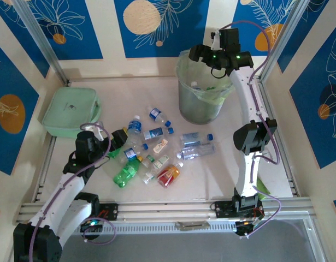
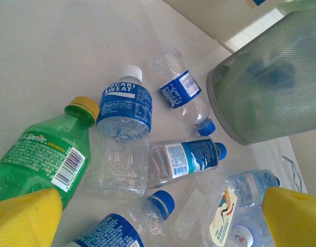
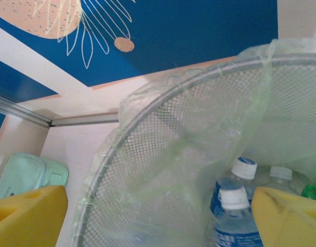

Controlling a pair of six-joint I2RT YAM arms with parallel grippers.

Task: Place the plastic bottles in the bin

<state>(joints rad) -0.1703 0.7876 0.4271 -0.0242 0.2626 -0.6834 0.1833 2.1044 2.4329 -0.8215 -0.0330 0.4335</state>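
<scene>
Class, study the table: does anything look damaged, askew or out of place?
The plastic bottles lie scattered on the table, short of the bin. The Pocari Sweat bottle looks crumpled below its label.

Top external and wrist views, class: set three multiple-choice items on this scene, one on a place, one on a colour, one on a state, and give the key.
1. Where on the table does the bin stand?
A near left
B centre
C far right
2. What colour is the cap of the Sprite bottle?
A blue
B yellow
C white
3. The right gripper hangs over the bin; how do its jaws stand?
A open, empty
B shut on a bottle
C shut on the rim
Key: 1 C, it stands far back on the right side; 2 B, the green bottle wears a yellow cap; 3 A, the yellow pads sit wide apart with nothing between.
</scene>
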